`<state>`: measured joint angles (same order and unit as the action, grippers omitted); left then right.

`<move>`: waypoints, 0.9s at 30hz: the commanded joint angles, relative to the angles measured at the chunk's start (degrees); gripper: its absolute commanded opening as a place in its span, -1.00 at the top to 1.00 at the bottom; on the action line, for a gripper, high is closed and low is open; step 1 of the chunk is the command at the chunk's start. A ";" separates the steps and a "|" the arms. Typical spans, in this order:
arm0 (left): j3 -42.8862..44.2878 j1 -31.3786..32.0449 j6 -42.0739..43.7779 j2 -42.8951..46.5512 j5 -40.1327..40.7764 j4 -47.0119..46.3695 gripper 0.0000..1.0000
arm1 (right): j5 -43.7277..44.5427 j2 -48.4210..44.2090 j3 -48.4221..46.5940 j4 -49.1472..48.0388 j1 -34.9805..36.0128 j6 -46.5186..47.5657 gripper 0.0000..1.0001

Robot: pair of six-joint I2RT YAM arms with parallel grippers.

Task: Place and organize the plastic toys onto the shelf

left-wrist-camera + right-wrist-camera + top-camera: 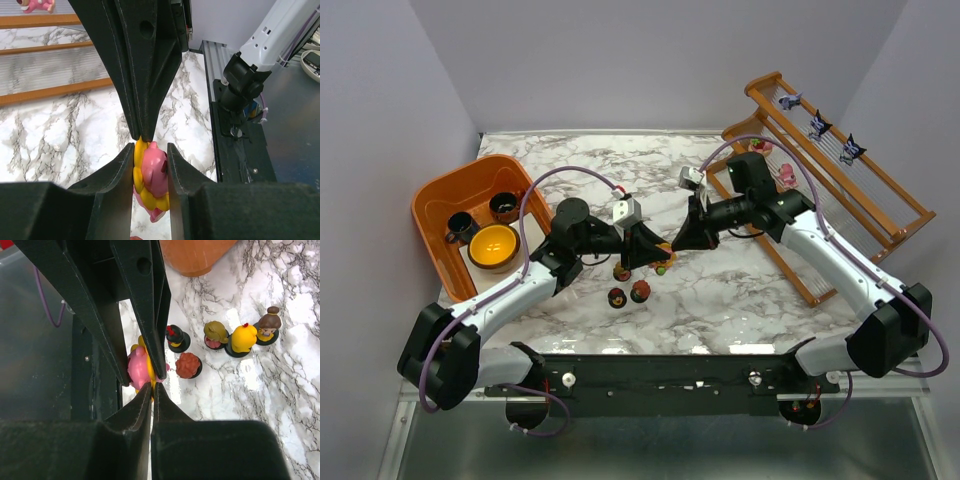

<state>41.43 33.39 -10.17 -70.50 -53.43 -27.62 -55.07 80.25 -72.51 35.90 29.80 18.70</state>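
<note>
At the middle of the white marble-patterned table [740, 290], the two arms meet tip to tip over one toy. The left gripper [150, 155] is clamped on a pink-and-yellow figurine [152, 177]. Its matte black fingers press the figurine's smooth, glossy sides, which are rounded pink plastic backed by a yellow scalloped rim.

The right gripper [151, 387] comes from the opposite side. Its tapered black fingers are drawn to a thin slit and pinch the yellow rim at the toy's end. The figurine is held above the tabletop, well apart from the shelf [860, 200].

The shelf is a slanted orange-brown wooden frame strung with thin pale rods, and it stands at the table's right edge. Three purple-black figurines [817, 125] sit in a row on its upper tier, and a pink figurine [785, 175] sits on the lower tier.

The right wrist view shows five more glossy toys standing on dark round bases near the held one:
- a black figurine with a red top [176, 337]
- a brown-red curly one [188, 365]
- a brown-haired one [216, 335]
- a yellow one [243, 338]
- one with a brown bun [267, 327]

At the far left, an orange plastic tub [425, 215] holds two dark cups [505, 206] and a yellow bowl [494, 246].
</note>
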 commanded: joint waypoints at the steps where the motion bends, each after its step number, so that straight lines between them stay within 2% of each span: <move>1: 1.29 0.10 -0.90 0.36 2.01 -7.89 1.00 | -4.17 1.31 -0.79 4.00 0.52 0.37 0.76; 4: 1.29 0.19 -0.90 0.10 2.80 -8.42 1.00 | -5.40 1.58 -0.97 4.09 0.52 0.29 0.77; 7: 0.94 0.27 -0.55 -0.08 3.77 -8.42 1.00 | -6.19 2.10 -1.05 4.70 0.52 0.37 0.98; 13: -0.21 0.28 2.26 -0.08 8.15 -6.58 1.00 | -5.67 1.06 -1.49 5.15 0.52 0.99 0.98; 17: -1.09 0.28 4.02 -0.17 10.27 -4.99 0.98 | -0.84 -1.49 -0.62 1.99 0.52 -0.41 0.98; 23: -1.97 0.27 4.81 0.01 10.98 -4.55 0.69 | 4.18 -4.22 -0.09 -1.62 0.26 -2.44 0.98; 24: -2.14 0.28 4.90 0.10 11.24 -4.55 0.52 | 4.70 -4.31 -0.09 -1.71 0.26 -2.61 0.98; 26: -2.40 0.28 4.99 0.19 11.68 -4.64 0.43 | 4.97 -4.49 -0.18 -1.89 0.17 -2.61 0.99; 27: -2.49 0.28 5.08 0.27 12.03 -4.64 0.24 | 5.23 -4.49 -0.18 -1.89 0.17 -2.61 0.98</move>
<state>40.36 34.37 -7.51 -70.61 -47.81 -31.94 -50.19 78.04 -72.95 34.04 29.45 18.02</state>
